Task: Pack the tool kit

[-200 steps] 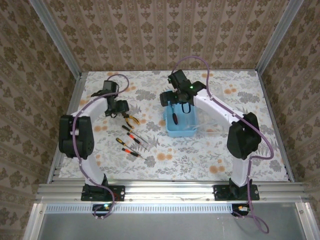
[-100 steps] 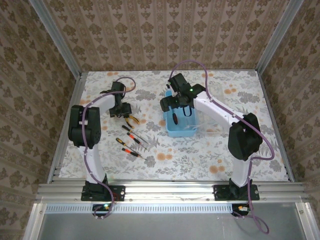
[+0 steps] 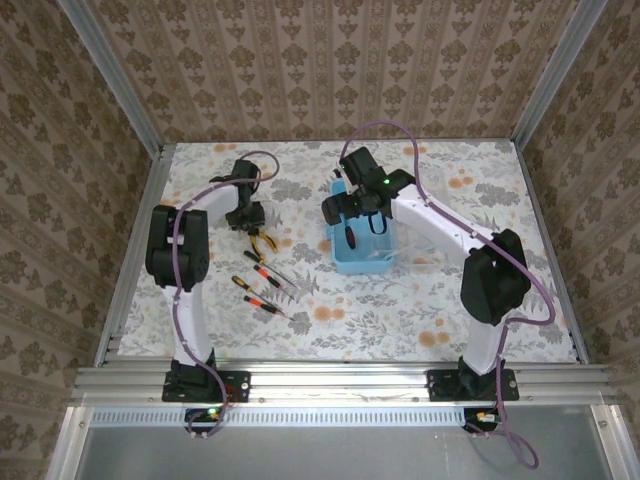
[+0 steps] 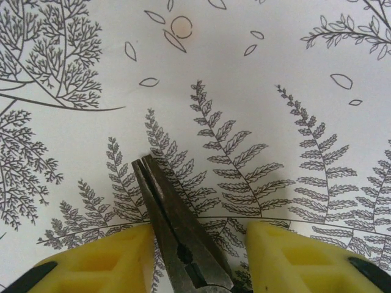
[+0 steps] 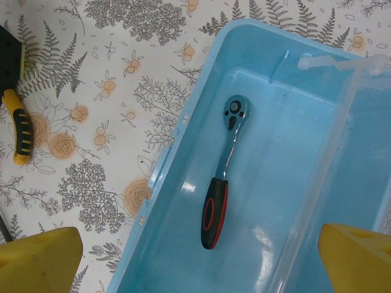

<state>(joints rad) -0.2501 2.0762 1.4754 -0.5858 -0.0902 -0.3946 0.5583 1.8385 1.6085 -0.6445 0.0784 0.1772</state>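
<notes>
Light: you get even, soft brightness from above | Shadows: faint beside the pliers (image 4: pixel 164 210) | Glare: pale patches on the case (image 5: pixel 269 183) floor (mild) | Focus: your near yellow fingers (image 4: pixel 98 262) look soft

White arms (image 3: pixel 430 220), black joints (image 3: pixel 495 280), looping purple cables (image 3: pixel 380 123).
</notes>
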